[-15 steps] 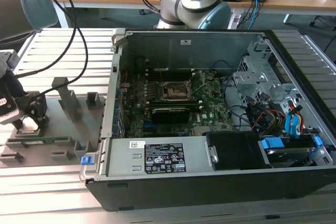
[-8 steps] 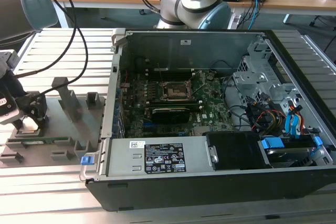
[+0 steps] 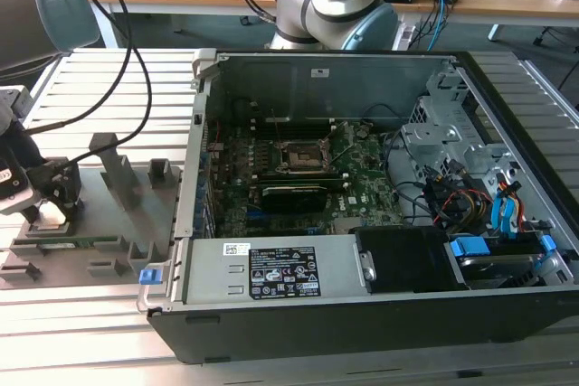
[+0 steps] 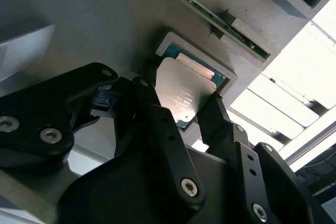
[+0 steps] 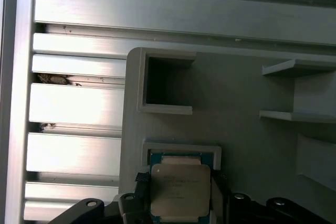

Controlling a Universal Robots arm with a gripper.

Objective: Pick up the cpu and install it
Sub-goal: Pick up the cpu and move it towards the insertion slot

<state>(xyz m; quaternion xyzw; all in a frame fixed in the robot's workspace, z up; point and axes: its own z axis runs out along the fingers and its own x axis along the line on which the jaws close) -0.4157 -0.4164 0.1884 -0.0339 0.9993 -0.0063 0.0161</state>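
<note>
The cpu (image 5: 180,192) has a dull silvery metal lid with a soft sheen. The gripper (image 4: 184,106) fingers (image 4: 157,124) look matt black. The tray (image 5: 236,87) is matt grey plastic, and the table (image 5: 79,103) is ribbed, brushed aluminium.

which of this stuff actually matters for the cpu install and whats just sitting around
In the job: cpu, gripped by the tool in the grey holder pocket; socket frame on the motherboard.

Just lying about: long green card, labelled metal box, drive cables.
</note>
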